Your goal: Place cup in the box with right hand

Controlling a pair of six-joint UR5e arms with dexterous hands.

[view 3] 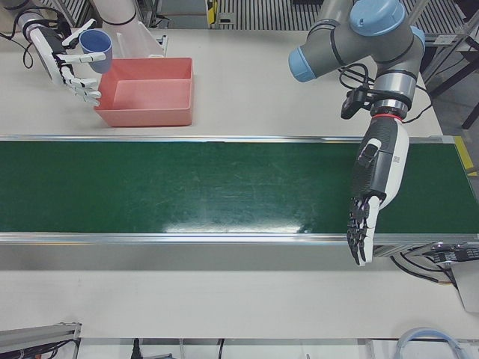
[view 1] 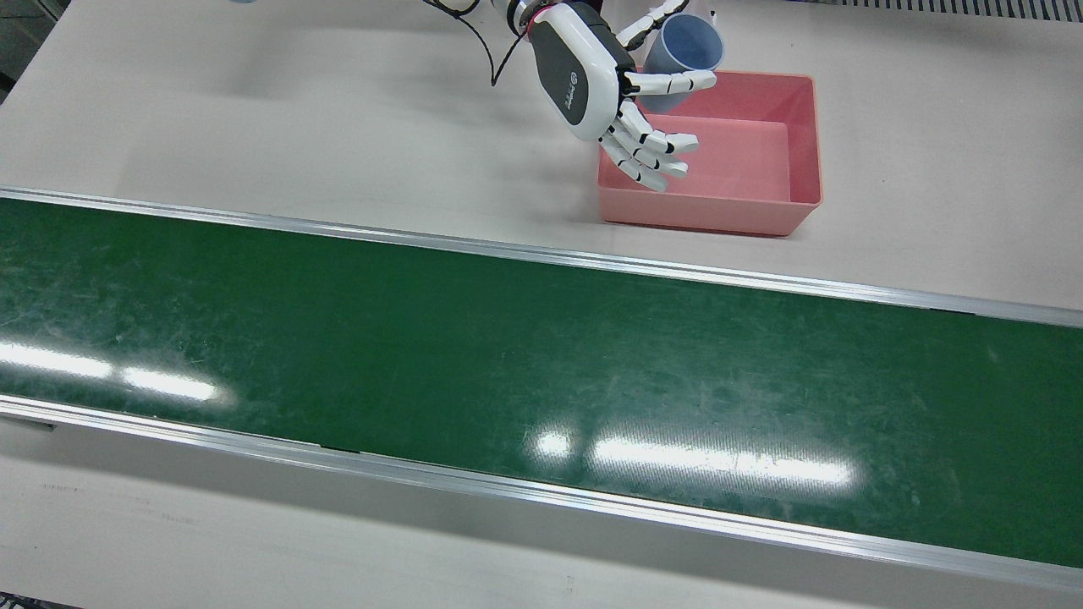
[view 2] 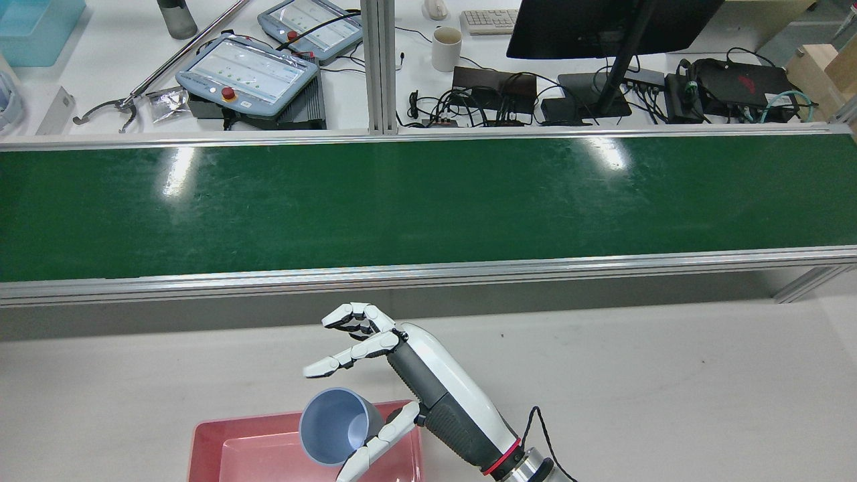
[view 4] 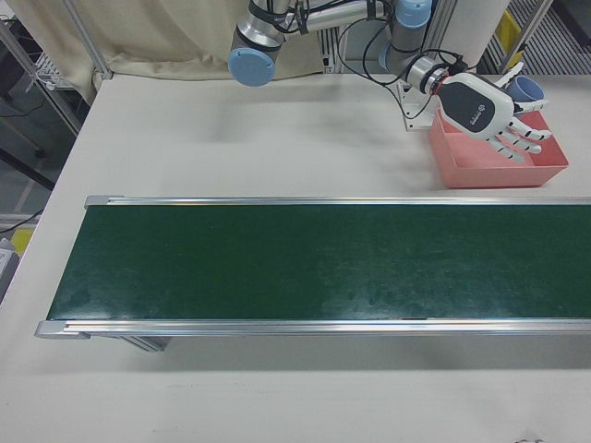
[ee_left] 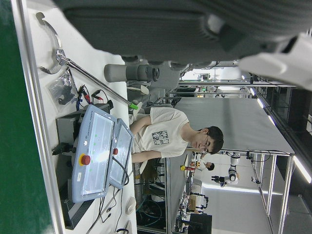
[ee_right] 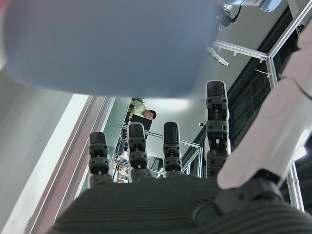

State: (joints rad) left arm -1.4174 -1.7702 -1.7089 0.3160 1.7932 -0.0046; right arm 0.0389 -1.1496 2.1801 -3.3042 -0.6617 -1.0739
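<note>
Beside the green belt [view 1: 541, 355], right hand [view 1: 592, 80], fingers spread, flanks tilted cup [view 1: 681, 51] over pink box [view 1: 761, 203].

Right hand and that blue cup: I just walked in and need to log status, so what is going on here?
The right hand has its fingers spread around the blue cup, tilted over the pink box's back edge. Whether it grips the cup is unclear. The left hand hangs open over the green belt, holding nothing.

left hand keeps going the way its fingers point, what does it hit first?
Probably the table beyond the near rail of the green conveyor belt: the left hand points nearly level out past that edge. Depth is unclear from this one view; it could miss the table.
</note>
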